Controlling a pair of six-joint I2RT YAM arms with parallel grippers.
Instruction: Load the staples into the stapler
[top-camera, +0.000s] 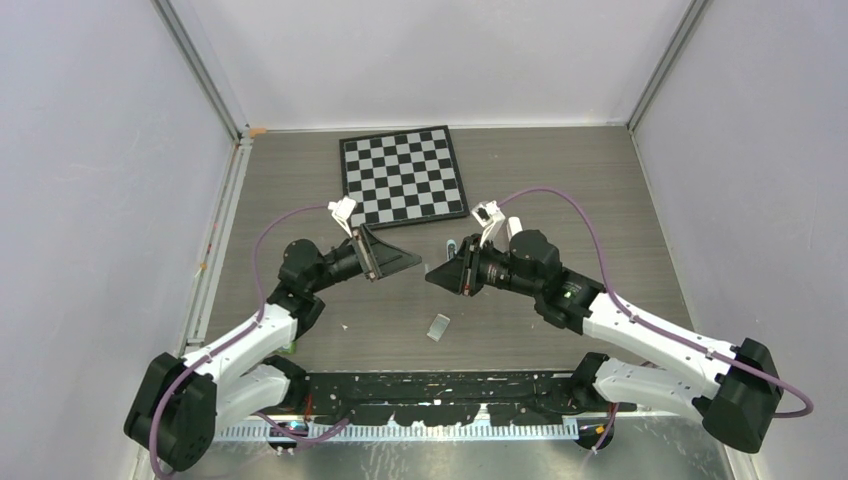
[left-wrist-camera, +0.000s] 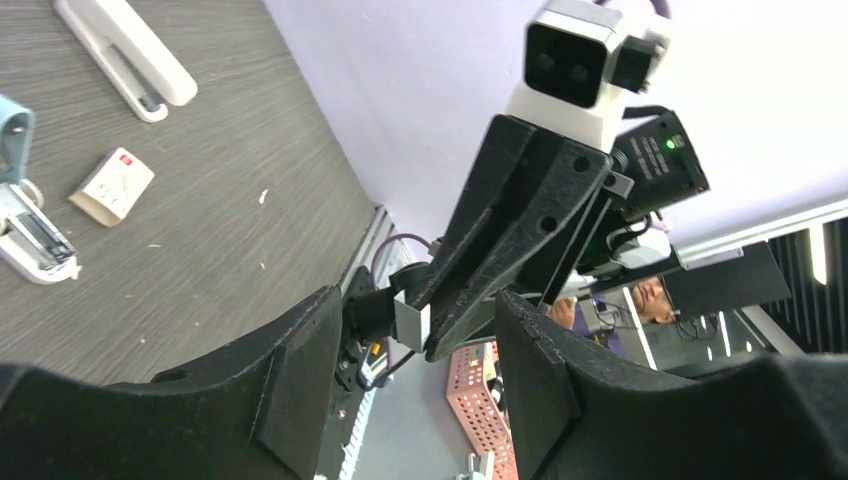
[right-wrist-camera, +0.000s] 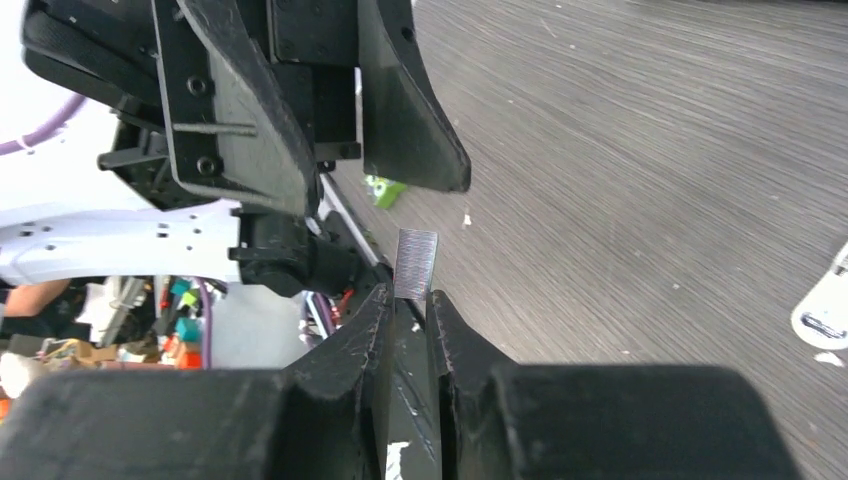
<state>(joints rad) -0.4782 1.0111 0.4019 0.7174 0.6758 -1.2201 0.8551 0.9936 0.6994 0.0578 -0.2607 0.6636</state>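
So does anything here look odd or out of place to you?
Only small things. The staples are up in mid-air, pinched by one end in the right gripper, while the stapler lies on the table. A few white specks litter the wood. Nothing looks spilled or broken.

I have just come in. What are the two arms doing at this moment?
The right end effector pinches the staples above the table. The left end effector faces it, open and holding nothing. The stapler lies on the table, untouched; the staples are not yet loaded.
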